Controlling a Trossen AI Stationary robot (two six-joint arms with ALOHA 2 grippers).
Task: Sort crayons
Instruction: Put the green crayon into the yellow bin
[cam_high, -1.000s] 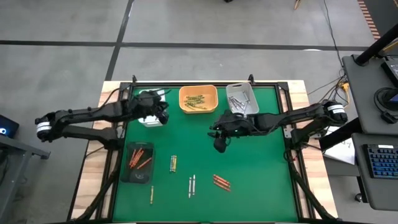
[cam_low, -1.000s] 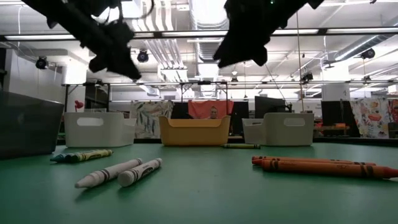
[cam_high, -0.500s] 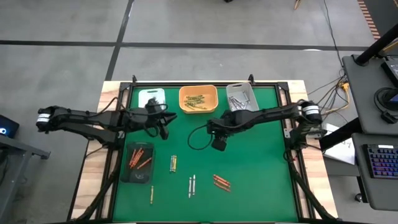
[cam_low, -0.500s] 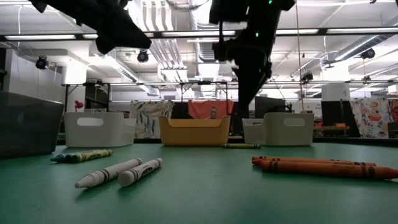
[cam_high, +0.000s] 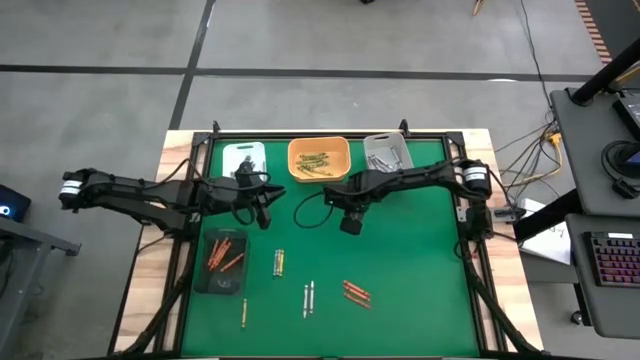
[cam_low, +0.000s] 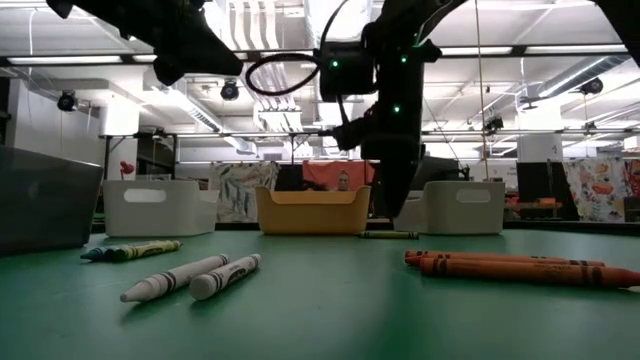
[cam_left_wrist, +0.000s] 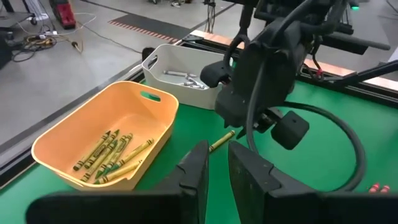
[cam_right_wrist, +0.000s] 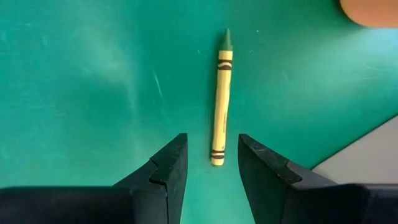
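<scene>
Several crayons lie loose at the near end of the green counter (cam_high: 400, 260): one yellow crayon (cam_high: 243, 312) nearest the edge; a white pair (cam_high: 308, 298) just beyond; an orange pair (cam_high: 355, 293) to its right; a yellow-green pair (cam_high: 279, 262) a little farther in; in the low view the white pair (cam_low: 190, 277) and orange pair (cam_low: 500, 267) sit closest to the camera; a dark tray (cam_high: 222, 260) at the near left holds red-orange crayons (cam_high: 224, 253); mid-counter, left claw (cam_high: 262, 203) hangs just past the dark tray, fingers (cam_left_wrist: 196, 174) nearly closed with a thin gap, nothing held; right claw (cam_high: 350, 222) is low over the middle, pointing down, fingers (cam_right_wrist: 168, 165) parted and empty; between and just ahead of them a lone green crayon (cam_right_wrist: 220, 96) lies flat on the green, near the orange bin's corner; same crayon (cam_left_wrist: 221, 141) shows beside the right arm in the left wrist view; far edge: white bin (cam_high: 244, 157) left, orange bin (cam_high: 319, 160) centre with yellow-green crayons (cam_high: 314, 162), grey bin (cam_high: 389, 157) right with grey sticks (cam_high: 380, 165).
</scene>
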